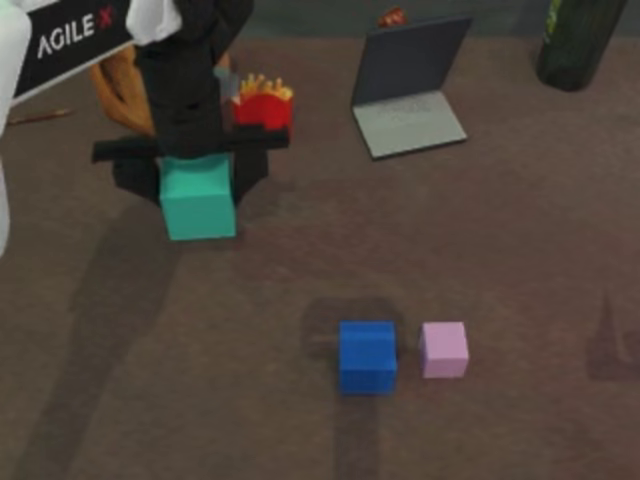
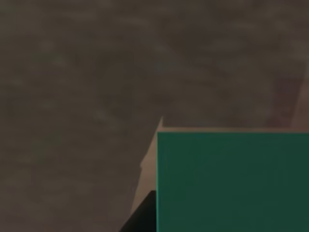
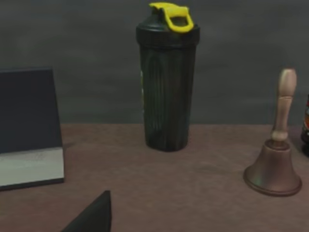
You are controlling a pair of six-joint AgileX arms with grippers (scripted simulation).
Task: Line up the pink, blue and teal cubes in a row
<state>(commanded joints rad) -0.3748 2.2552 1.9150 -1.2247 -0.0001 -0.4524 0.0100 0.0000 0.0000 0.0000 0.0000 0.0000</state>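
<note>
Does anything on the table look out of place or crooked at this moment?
Only the teal cube stands out: it is far from the blue cube and pink cube, which sit side by side. The left gripper is over it. Nothing looks spilled, tipped or damaged.

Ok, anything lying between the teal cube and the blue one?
No: in the top view only bare table separates the teal cube, under the left pincer, from the blue cube.
</note>
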